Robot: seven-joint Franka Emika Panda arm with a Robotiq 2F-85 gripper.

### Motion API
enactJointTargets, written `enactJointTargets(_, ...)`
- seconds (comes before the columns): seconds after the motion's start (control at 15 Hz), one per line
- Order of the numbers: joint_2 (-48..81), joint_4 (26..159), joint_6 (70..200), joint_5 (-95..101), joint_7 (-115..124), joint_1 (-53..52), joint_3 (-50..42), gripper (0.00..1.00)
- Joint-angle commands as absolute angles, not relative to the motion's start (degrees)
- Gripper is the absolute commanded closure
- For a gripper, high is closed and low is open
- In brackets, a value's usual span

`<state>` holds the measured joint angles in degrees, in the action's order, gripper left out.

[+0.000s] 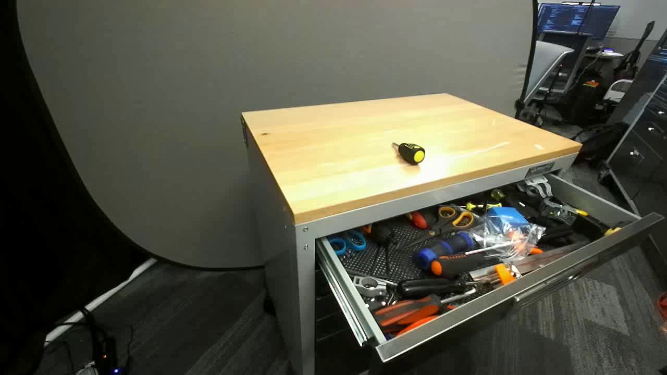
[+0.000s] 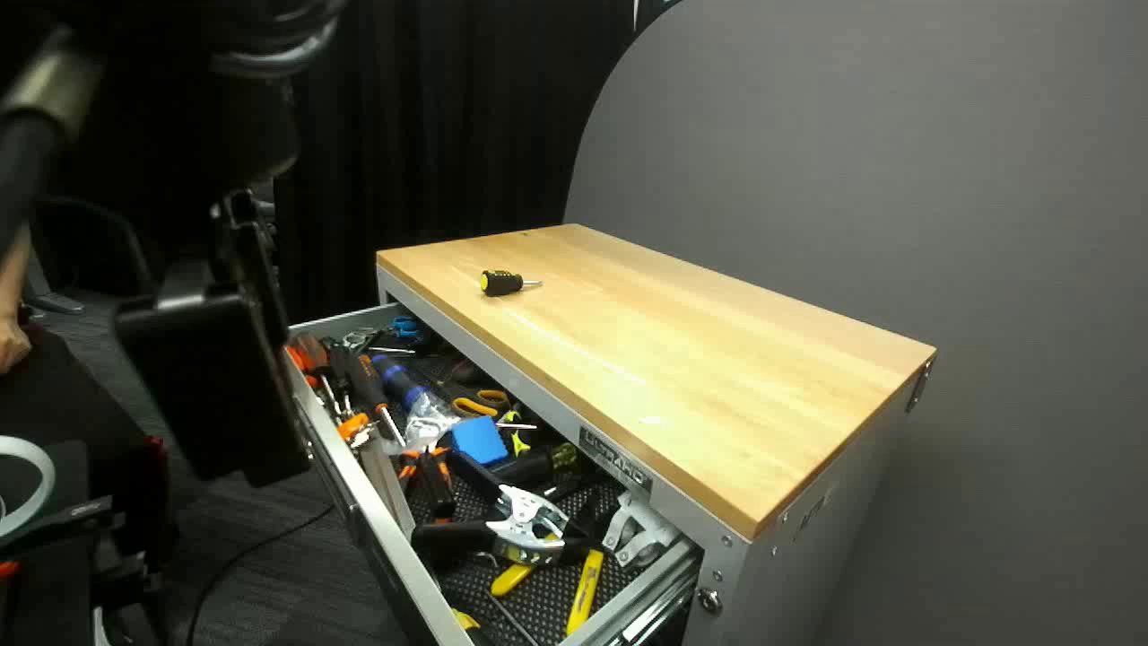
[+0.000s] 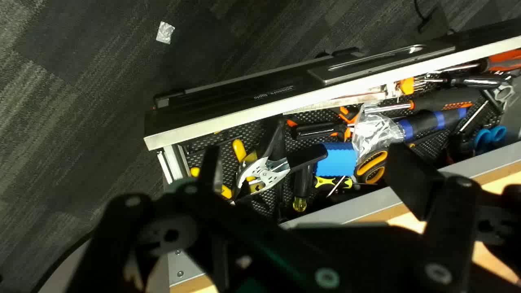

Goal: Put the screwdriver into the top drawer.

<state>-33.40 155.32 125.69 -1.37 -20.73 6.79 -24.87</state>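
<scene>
1. While the top drawer (image 1: 469,311) stands pulled out, the screwdriver (image 1: 410,153) lies on its side on the tabletop (image 1: 318,161), close to the edge above that drawer.
2. Seen in an exterior view, its yellow end (image 1: 418,156) faces near right and its shaft (image 1: 395,146) points far left.
3. The hand (image 3: 305,160) shows in the wrist view with its fingers (image 3: 412,179) wide apart, the drawer seen between them; it is well above tabletop height.
4. Inside the drawer, a blue block (image 3: 338,160) sits just beside a clear plastic bag (image 3: 376,131), with scissors (image 1: 442,226) near both.
5. A spring clamp (image 2: 529,516) with black handles lies in the drawer's near half in an exterior view.
6. The arm (image 2: 197,135), dark and short on detail, hangs at the left in an exterior view.
7. Beyond the tabletop, a grey screen (image 2: 897,135) stands in both exterior views.
</scene>
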Motion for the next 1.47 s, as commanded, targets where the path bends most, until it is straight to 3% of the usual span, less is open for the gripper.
enactJointTargets(0.0, -32.99, 155.10, 125.56, -2.59, -21.67, 8.44, -23.22, 0.00)
enactJointTargets(0.27, -33.10, 154.93, 125.56, -2.59, -21.67, 8.43, -23.23, 0.00)
enactJointTargets(0.8, -34.01, 153.36, 130.60, -5.38, -3.53, -0.43, -1.79, 0.00)
enactJointTargets(1.4, -26.99, 153.31, 156.02, -10.71, 8.71, -8.17, 7.47, 0.00)
